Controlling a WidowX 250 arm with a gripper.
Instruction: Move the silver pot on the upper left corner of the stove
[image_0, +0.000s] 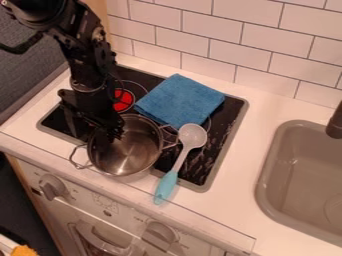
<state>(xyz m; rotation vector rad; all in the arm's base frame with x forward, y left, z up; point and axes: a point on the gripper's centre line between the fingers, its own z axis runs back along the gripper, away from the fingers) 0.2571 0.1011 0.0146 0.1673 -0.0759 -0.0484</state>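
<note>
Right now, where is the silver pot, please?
In the camera view, the pot is at the stove's front edge, by the gripper, left of the spoon.

Readable text: none | control panel (127, 210): small marks near knobs (53, 187), too small to read

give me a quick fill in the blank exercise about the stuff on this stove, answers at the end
The folded cloth on the stove is ____ in colour.
Left of the cloth, part of a burner shows bright ____.
The gripper is at the silver pot, which has ____ handles in view.
As the picture shows it, the sink is to the ____ of the stove.

Missing words, in order: blue; red; two; right.
</note>
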